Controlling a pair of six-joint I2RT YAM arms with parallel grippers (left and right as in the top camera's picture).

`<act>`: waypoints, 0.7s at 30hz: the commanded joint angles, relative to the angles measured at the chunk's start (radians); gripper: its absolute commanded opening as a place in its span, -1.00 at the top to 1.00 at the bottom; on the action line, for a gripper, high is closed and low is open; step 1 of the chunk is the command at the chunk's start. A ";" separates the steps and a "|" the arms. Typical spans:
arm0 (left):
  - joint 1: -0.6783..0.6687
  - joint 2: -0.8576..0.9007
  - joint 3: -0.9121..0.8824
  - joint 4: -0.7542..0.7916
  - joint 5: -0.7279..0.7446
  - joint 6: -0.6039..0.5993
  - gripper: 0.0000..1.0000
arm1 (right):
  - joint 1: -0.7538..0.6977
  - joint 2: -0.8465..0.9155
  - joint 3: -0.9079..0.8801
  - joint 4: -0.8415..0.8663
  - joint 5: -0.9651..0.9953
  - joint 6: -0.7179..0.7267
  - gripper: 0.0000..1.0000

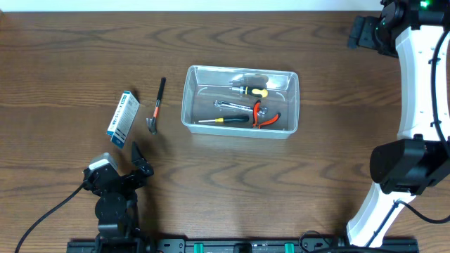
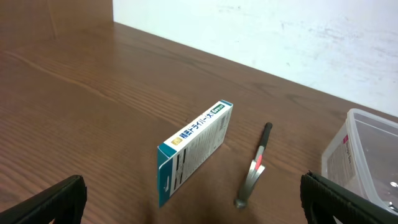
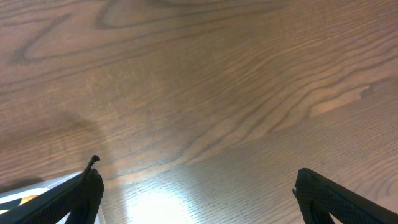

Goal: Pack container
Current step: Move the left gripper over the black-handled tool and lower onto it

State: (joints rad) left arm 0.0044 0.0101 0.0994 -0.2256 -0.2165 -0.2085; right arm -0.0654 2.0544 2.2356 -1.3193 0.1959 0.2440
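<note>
clear container (image 1: 240, 102) lies well right of left tool (image 1: 140, 160), seemingly spread wide.

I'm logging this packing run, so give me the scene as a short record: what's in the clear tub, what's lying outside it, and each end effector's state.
container: clear tub, mid-table, no lid
inside: upper screwdriver, lower screwdriver, silver tool, red-handled pliers
outside: hammer and blue-and-white box, both left of the tub
left end effector: open, empty, facing the box
right end effector: open, empty, above the tabletop
</note>
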 commanded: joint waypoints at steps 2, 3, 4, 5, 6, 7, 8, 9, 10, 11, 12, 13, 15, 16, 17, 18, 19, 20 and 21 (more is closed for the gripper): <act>-0.004 -0.006 -0.024 0.021 0.055 0.002 -0.96 | 0.002 -0.007 0.005 -0.002 0.002 -0.013 -0.98; -0.004 -0.006 -0.024 0.030 0.095 0.002 -0.96 | 0.001 -0.007 0.005 -0.002 0.002 -0.014 -0.98; -0.004 -0.006 -0.022 0.033 0.136 0.002 -0.96 | 0.001 -0.007 0.005 -0.002 0.002 -0.013 -0.98; -0.004 -0.005 -0.016 0.033 0.176 0.002 -0.96 | 0.001 -0.007 0.005 -0.002 0.002 -0.013 -0.99; -0.004 0.002 -0.001 0.029 0.191 0.002 -0.96 | 0.001 -0.007 0.005 -0.002 0.002 -0.014 -0.99; -0.004 0.015 0.024 0.019 0.191 0.006 -0.95 | 0.001 -0.007 0.005 -0.002 0.002 -0.014 -0.99; -0.004 0.034 0.051 0.013 0.190 0.029 -0.96 | 0.001 -0.007 0.005 -0.002 0.002 -0.014 -0.98; -0.004 0.060 0.087 0.003 0.190 0.060 -0.95 | 0.001 -0.007 0.005 -0.002 0.003 -0.013 -0.98; -0.004 0.102 0.135 -0.013 0.186 0.082 -0.96 | 0.001 -0.007 0.005 -0.002 0.002 -0.014 -0.98; -0.004 0.156 0.195 -0.040 0.179 0.085 -0.96 | 0.001 -0.007 0.005 -0.002 0.002 -0.013 -0.98; -0.004 0.213 0.253 -0.066 0.178 0.085 -0.96 | 0.001 -0.007 0.005 -0.002 0.002 -0.013 -0.98; -0.004 0.291 0.327 -0.098 0.172 0.092 -0.96 | 0.001 -0.007 0.005 -0.002 0.002 -0.013 -0.99; -0.004 0.443 0.461 -0.156 0.172 0.137 -0.96 | 0.001 -0.007 0.005 -0.002 0.002 -0.013 -0.98; -0.004 0.537 0.547 -0.200 0.172 0.156 -0.96 | 0.001 -0.007 0.005 -0.002 0.002 -0.013 -0.98; -0.004 0.637 0.642 -0.259 0.172 0.169 -0.96 | 0.001 -0.007 0.005 -0.002 0.002 -0.013 -0.98; -0.004 0.724 0.730 -0.323 0.172 0.172 -0.96 | 0.001 -0.007 0.005 -0.002 0.002 -0.014 -0.98; -0.004 0.833 0.845 -0.415 0.172 0.174 -0.96 | 0.001 -0.007 0.005 -0.002 0.002 -0.014 -0.98; -0.004 0.927 0.948 -0.502 0.172 0.176 -0.96 | 0.001 -0.007 0.005 -0.002 0.002 -0.013 -0.99; -0.004 0.999 1.028 -0.573 0.172 0.176 -0.96 | 0.001 -0.007 0.005 -0.002 0.002 -0.013 -0.98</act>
State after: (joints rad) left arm 0.0044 0.8280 0.9474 -0.7094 -0.0517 -0.0738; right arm -0.0654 2.0548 2.2356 -1.3205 0.1944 0.2436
